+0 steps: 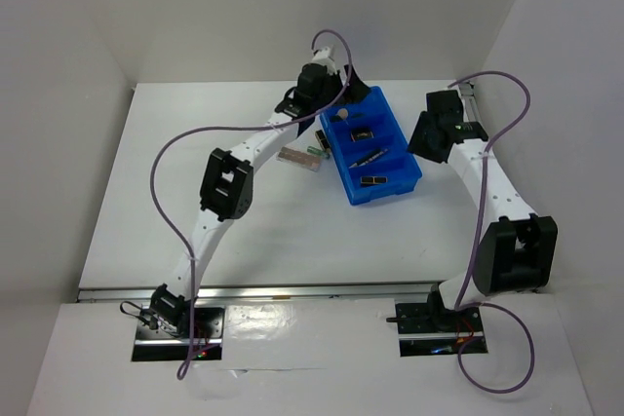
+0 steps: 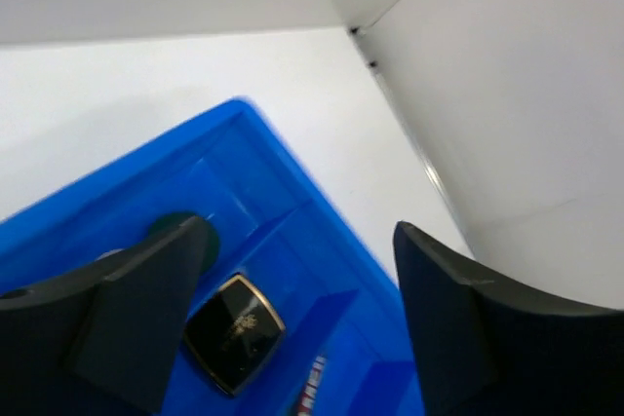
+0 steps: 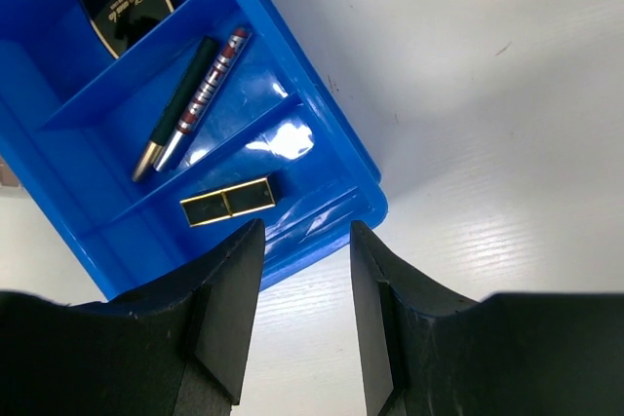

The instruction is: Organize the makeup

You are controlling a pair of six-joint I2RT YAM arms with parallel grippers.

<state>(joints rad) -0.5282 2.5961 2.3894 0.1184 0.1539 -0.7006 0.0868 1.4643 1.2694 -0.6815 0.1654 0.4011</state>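
The blue tray (image 1: 395, 174) holds makeup in its compartments: a peach sponge (image 1: 341, 116), a dark square compact (image 2: 234, 331) with a gold edge, two slim pencils (image 3: 195, 99) and a black-and-gold lipstick (image 3: 229, 202). My left gripper (image 2: 302, 241) hangs open over the tray's far end, above the square compact, with nothing between its fingers. A dark green round compact (image 2: 174, 225) peeks from behind its left finger. My right gripper (image 3: 304, 241) stands open above the tray's near right corner, holding nothing. A brownish palette (image 1: 299, 159) lies on the table left of the tray.
A small green item (image 1: 317, 149) lies beside the palette, close to the tray's left wall. The enclosure's white walls stand behind and to both sides; the right wall (image 2: 507, 94) is close to the tray's far end.
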